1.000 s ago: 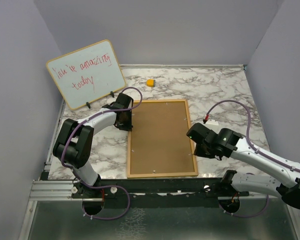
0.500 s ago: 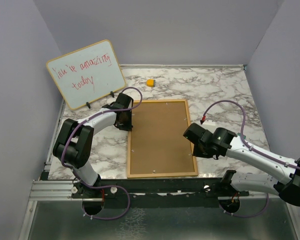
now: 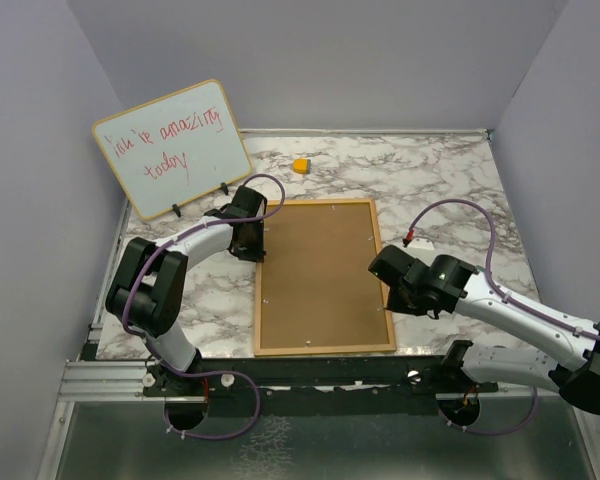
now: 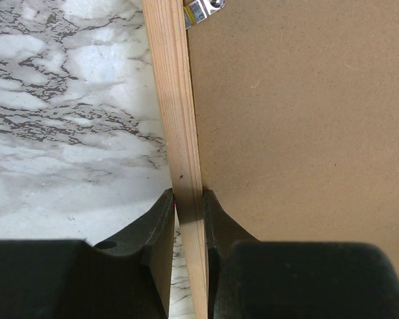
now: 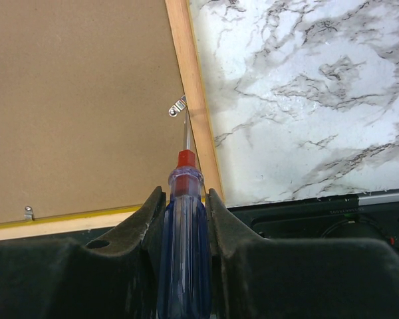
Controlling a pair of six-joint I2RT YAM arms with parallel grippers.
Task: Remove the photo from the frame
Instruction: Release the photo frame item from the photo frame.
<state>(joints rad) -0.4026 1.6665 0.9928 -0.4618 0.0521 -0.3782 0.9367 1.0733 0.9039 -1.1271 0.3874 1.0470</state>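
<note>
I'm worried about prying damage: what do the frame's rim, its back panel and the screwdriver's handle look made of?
Frame rim: pale bare wood, with straight grain lines showing.
Back panel: brown, matte, probably fibreboard or similar; uniform with faint specks, so hard to tell exactly.
Screwdriver handle: glossy translucent blue plastic, by the look, with a red collar.

R arm moved a bit left + slightly far vs 1 s ago. right gripper (image 5: 185, 194) w/ its screwdriver (image 5: 184, 222) now sits closer in over the right rail of the frame (image 3: 320, 280). Most of that shift came in the first half-sec, barely any since. purple cable (image 3: 450, 203) loop above R arm swung left w/ it, red end now nearer the rail. R elbow at near right edged left.
</note>
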